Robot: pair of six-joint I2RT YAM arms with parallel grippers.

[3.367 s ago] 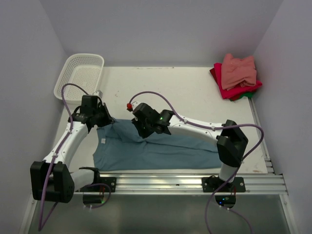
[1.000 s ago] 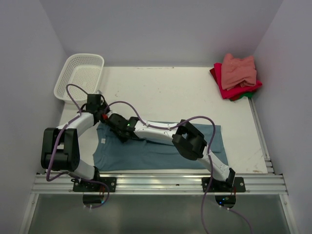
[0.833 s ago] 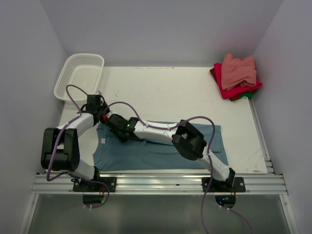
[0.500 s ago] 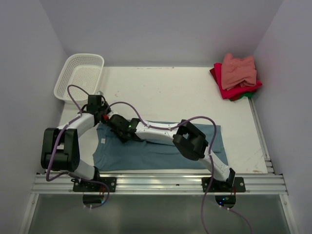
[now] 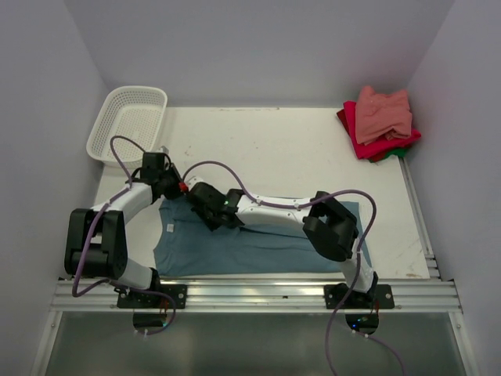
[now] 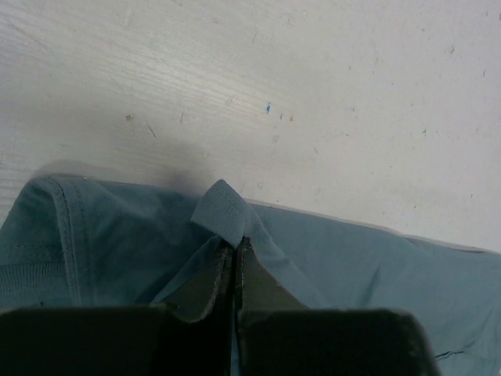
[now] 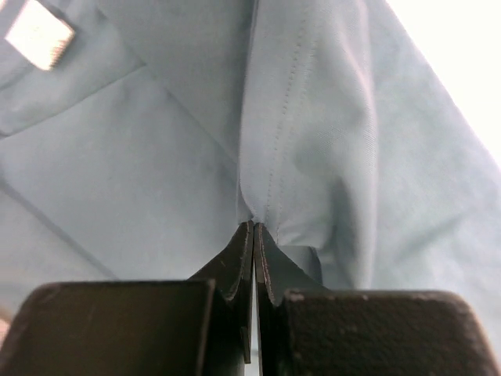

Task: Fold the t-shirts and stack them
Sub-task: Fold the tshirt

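The dusty teal-blue t-shirt (image 5: 258, 244) lies spread along the near edge of the table. My left gripper (image 5: 174, 188) sits at its far left corner, shut on a ribbed edge of the cloth (image 6: 223, 211); the pinch point shows in the left wrist view (image 6: 235, 244). My right gripper (image 5: 210, 213) is just to the right of it, shut on a raised fold of the same shirt (image 7: 305, 157), with the fingertips meeting at the fold's base (image 7: 254, 227). A white label (image 7: 39, 31) shows on the shirt. Folded salmon-pink (image 5: 383, 110), red (image 5: 376, 147) and green (image 5: 401, 153) t-shirts are stacked at the back right.
A white mesh basket (image 5: 129, 121) stands at the back left corner. The right arm's elbow (image 5: 335, 227) hangs over the shirt's right half. An aluminium rail (image 5: 258, 291) runs along the near edge. Grey walls close in on three sides.
The right gripper has closed on the shirt's fold. Both grippers and the right arm's elbow have shifted a little to the right, dragging the shirt's left part with them.
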